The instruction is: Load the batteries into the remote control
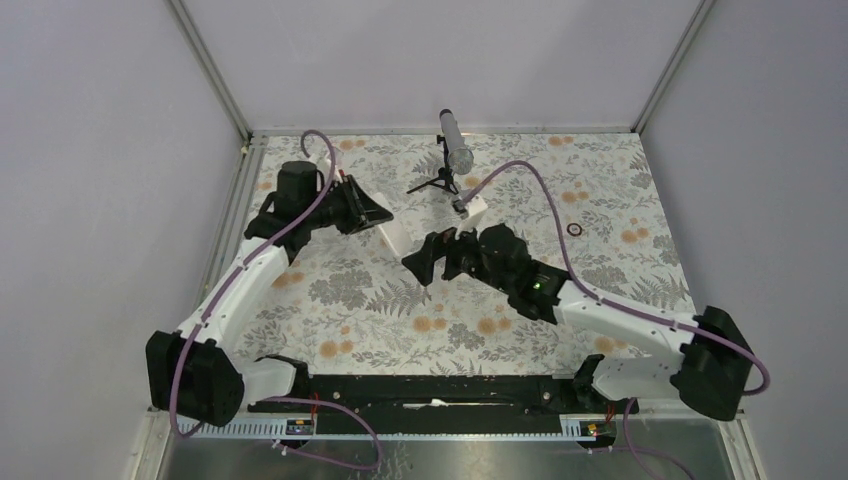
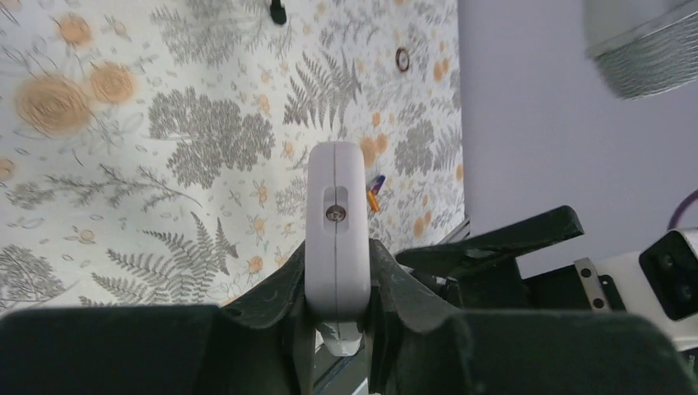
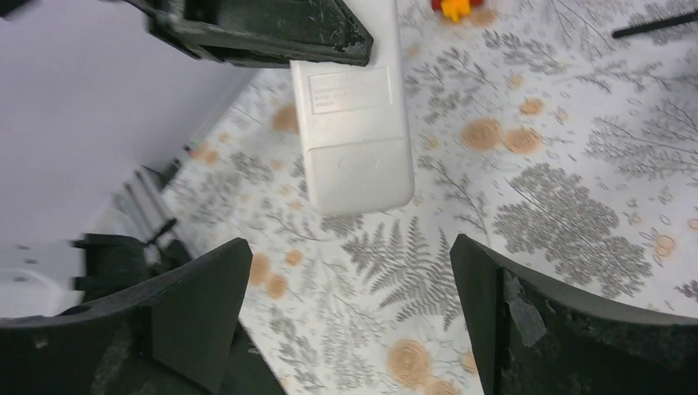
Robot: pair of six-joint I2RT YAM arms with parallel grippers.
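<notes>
My left hand (image 1: 378, 214) is pinching the remote control (image 1: 393, 238), lifted off the floral tabletop (image 1: 600, 190) a little toward 10 o'clock from its middle. In the left wrist view the remote control (image 2: 337, 230) stands edge-on, its seam and a small screw facing the camera, and both of my fingers (image 2: 280, 284) are pressed against its flat sides.

The batteries (image 2: 374, 192) peek out at the remote's 3 o'clock edge there, a sliver of orange and one of dark blue-purple. I cannot tell whether they touch it.

My right hand (image 1: 425, 256) sits at the remote's 4 o'clock, spread wide and holding nothing. From its own wrist camera the remote control (image 3: 354, 140) shows its back at 12 o'clock, with a label and a plain panel below it, clear of both fingers (image 3: 197, 304).

An orange toy piece (image 3: 451, 8) lies at the top edge of that view. A silver cylinder on a small tripod (image 1: 455, 150) stands at the tabletop's 12 o'clock edge, and a dark ring (image 1: 574, 229) lies toward 3 o'clock.
</notes>
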